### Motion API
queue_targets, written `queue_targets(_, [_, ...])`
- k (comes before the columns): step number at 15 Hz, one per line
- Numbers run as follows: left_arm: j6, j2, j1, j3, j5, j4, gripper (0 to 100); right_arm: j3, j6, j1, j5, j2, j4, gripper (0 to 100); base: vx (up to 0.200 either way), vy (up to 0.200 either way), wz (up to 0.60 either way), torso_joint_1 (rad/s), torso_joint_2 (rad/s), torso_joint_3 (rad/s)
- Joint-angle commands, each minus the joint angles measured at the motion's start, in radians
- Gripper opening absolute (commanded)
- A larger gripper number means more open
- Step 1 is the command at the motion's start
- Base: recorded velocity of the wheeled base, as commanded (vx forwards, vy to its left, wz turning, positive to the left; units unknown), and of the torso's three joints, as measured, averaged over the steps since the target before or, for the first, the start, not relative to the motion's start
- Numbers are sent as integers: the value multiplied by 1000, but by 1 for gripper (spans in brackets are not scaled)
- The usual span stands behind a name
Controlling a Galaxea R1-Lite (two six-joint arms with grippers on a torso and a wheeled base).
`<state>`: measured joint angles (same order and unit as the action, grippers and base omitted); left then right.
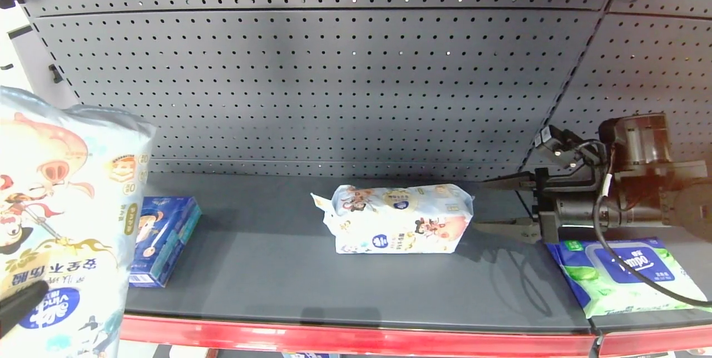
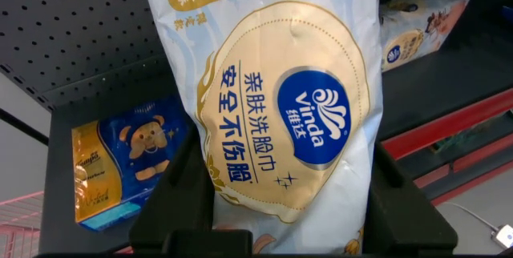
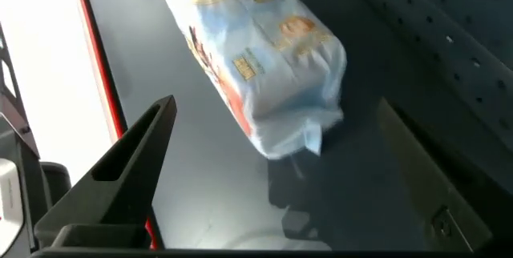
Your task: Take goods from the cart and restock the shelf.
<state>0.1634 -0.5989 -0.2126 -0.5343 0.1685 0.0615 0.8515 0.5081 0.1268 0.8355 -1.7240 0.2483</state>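
A white cartoon-printed tissue pack lies on its side in the middle of the dark shelf board. My right gripper stands open just right of it, fingertips flanking the pack's end without touching. In the right wrist view that tissue pack lies just beyond the open right gripper. My left gripper is shut on a second, larger tissue pack. This held pack hangs upright at the far left, in front of the shelf's left end.
A blue box lies on the shelf's left part, behind the held pack. A green wipes pack lies on the neighbouring board under my right arm. A pegboard wall backs the shelf, and a red strip edges its front.
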Motion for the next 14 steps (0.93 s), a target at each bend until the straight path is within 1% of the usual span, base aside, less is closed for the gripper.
queue_targets(1, [-1,-2,-1,-1,0,0,0,20,1,17,2,-39,0,100,0,0,0,0,0,0])
queue_targets(4, [1,-12,-1,-3,-1,0,0,74,40,24,0,-106,0,100,0,0,0,0,0,0])
queue_targets(14, [1,-16,-1,0,-1,0,0,141,44,112,-30,-204,0,100,0,0,0,0,0,0])
